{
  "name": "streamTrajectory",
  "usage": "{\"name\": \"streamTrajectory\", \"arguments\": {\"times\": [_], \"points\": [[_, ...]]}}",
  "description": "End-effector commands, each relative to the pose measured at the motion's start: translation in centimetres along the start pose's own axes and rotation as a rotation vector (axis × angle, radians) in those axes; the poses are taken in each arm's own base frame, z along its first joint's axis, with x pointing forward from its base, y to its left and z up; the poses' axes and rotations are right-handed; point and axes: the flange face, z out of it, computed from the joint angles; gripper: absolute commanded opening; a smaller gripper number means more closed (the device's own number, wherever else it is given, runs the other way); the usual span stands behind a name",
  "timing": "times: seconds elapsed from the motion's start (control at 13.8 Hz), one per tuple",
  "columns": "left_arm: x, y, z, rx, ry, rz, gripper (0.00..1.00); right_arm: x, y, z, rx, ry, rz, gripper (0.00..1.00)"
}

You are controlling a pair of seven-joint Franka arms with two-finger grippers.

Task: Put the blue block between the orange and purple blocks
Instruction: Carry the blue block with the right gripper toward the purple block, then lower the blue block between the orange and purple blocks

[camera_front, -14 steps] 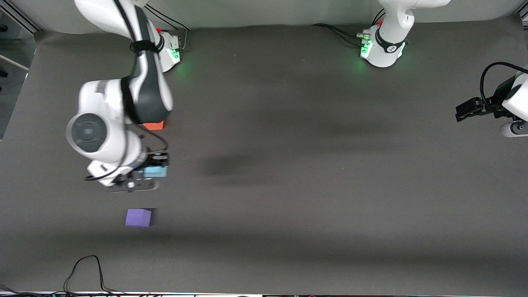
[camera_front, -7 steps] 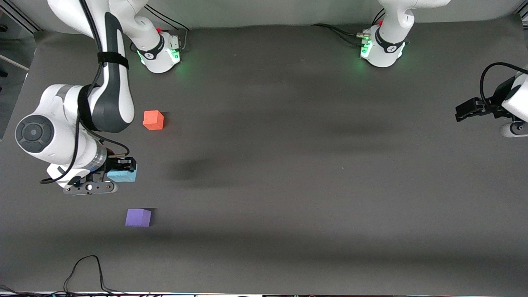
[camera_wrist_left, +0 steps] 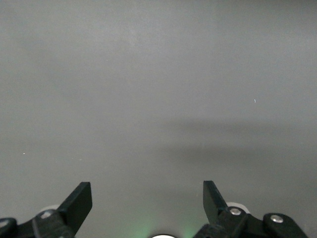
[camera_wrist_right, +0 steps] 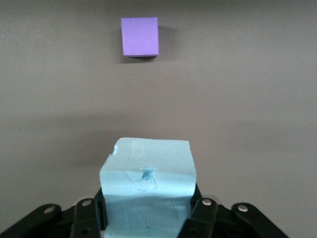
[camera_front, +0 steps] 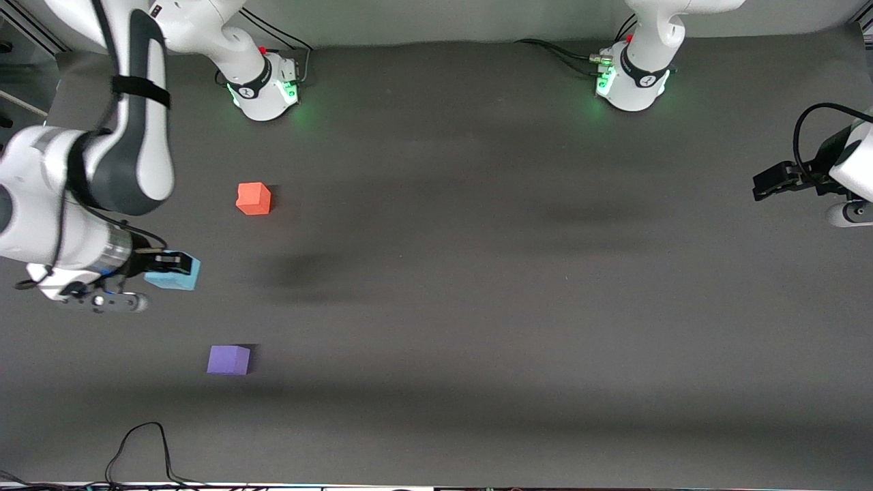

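Blue block carried in the right tool, not yet set down between the other two.

The right tool (camera_front: 166,267) is clamped on the blue block (camera_front: 174,275), held over the desk (camera_front: 477,307) at the right arm's end, off to the side of the line joining the orange block (camera_front: 253,198) and the purple block (camera_front: 228,359). Picking up looks done; what is left, as I judge it, is carrying the block over the gap, lowering it and letting go. The left tool (camera_wrist_left: 147,203) waits with fingers spread over bare desk at the left arm's end. The right arm's bulk leaves its tool's fingers in sight in the front view, but the block's height above the desk cannot be told.
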Motion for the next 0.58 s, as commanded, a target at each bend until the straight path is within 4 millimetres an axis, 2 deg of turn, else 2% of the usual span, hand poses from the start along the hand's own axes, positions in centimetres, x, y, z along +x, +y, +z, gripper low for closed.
{"name": "streamTrajectory", "arguments": {"times": [0.0, 0.14, 0.29, 0.51], "points": [[0.0, 0.1, -0.4, 0.009, -0.015, 0.019, 1.0, -0.7, 2.1, -1.9, 0.04, 0.015, 0.04, 0.06], [0.0, 0.2, -0.5, 0.007, -0.014, 0.021, 1.0, -1.0, 4.0, -3.4, 0.05, 0.018, 0.071, 0.07], [0.0, 0.1, -0.8, 0.007, -0.009, 0.02, 1.0, -1.0, 6.9, -3.2, 0.085, 0.001, 0.116, 0.06], [0.0, 0.0, -0.8, 0.007, -0.009, 0.019, 1.0, 0.3, 4.6, -2.9, 0.124, -0.028, 0.132, 0.07]]}}
